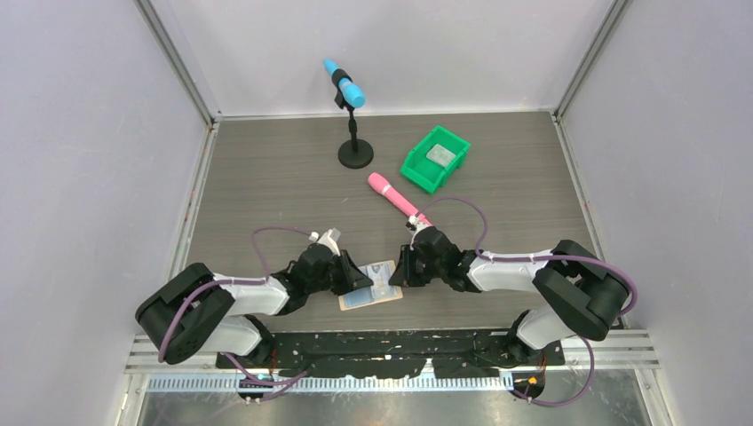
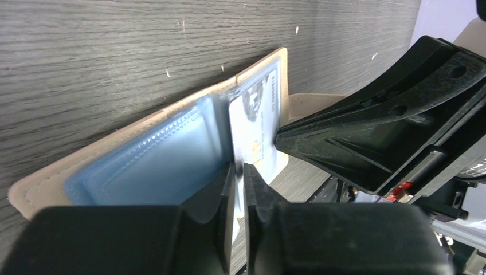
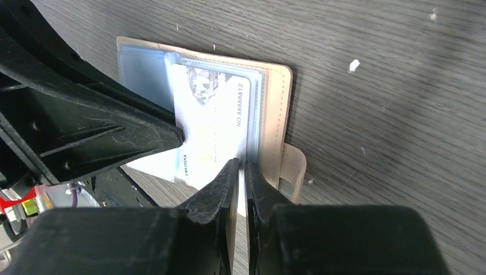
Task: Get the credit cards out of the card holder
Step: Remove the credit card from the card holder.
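Note:
The tan card holder lies open on the table near the front edge, between my two grippers. Its clear sleeve is tinted blue. A pale printed card sticks partway out of the holder's other pocket. My left gripper is shut on the edge of that pale card. My right gripper is shut on the holder's edge, by its clear pocket. In the top view the left gripper and the right gripper face each other across the holder.
A green bin with a flat grey thing in it stands at the back right. A pink microphone lies behind the right gripper. A blue microphone on a black stand stands at the back.

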Controlling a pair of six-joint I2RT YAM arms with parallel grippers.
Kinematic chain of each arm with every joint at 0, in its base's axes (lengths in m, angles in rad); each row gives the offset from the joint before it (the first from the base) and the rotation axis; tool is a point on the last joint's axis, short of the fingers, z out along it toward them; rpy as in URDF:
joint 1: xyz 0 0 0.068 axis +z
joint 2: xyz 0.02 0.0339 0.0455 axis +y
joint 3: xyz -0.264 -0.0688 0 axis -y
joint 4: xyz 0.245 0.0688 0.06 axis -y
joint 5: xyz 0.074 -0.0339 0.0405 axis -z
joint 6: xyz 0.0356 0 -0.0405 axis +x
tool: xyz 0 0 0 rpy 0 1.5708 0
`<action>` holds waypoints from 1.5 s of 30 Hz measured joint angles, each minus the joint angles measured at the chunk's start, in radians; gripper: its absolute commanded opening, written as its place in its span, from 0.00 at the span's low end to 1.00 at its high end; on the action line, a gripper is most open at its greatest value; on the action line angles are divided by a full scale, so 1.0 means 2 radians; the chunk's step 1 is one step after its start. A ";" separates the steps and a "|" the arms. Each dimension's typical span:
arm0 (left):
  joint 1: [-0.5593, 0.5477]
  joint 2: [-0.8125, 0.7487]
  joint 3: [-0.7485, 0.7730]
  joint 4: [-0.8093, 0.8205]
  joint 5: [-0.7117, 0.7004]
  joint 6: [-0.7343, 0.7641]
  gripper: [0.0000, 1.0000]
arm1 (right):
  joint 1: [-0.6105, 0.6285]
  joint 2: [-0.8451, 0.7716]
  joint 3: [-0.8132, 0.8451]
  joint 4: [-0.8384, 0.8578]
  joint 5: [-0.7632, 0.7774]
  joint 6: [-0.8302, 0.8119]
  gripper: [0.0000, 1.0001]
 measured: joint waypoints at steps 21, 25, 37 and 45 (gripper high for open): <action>-0.003 -0.074 -0.004 -0.062 -0.008 0.000 0.00 | -0.003 -0.003 -0.006 0.004 0.001 0.011 0.16; -0.002 -0.084 -0.004 -0.076 -0.011 0.002 0.00 | -0.006 -0.008 -0.006 -0.005 0.003 0.011 0.16; 0.025 -0.136 -0.022 -0.112 -0.010 0.015 0.00 | -0.017 -0.019 -0.005 -0.032 0.005 0.000 0.17; 0.035 -0.190 -0.027 -0.143 -0.008 0.030 0.00 | -0.032 -0.022 0.013 -0.069 0.006 -0.024 0.19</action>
